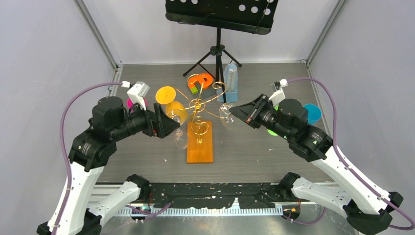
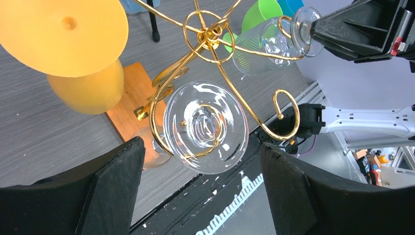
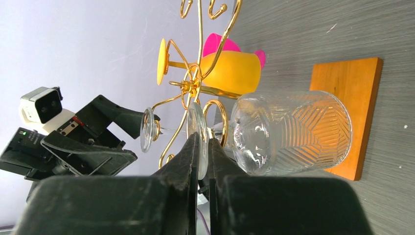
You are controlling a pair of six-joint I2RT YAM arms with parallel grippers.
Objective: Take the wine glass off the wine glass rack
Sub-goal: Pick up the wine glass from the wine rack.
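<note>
left gripper [image 2: 200,147] wide open, gripping nothing, fingers [image 2: 112,186] either side of the smooth wine glass [image 2: 205,127] foot, not touching. yellow plastic glass [image 2: 90,90] hangs beside it. wine glass rack [image 1: 198,105] mid-table on orange base [image 1: 200,147]. right gripper [image 3: 203,142] pinched closed on the foot of the ribbed wine glass [image 3: 288,132], which hangs on a gold arm.

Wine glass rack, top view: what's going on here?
The right gripper is shut on the foot of a clear ribbed wine glass that hangs on the wine glass rack; that glass is not yet off its wire arm. The left gripper is open, fingers either side of the foot of a second clear glass, not touching it. A yellow glass hangs on the rack too.
</note>
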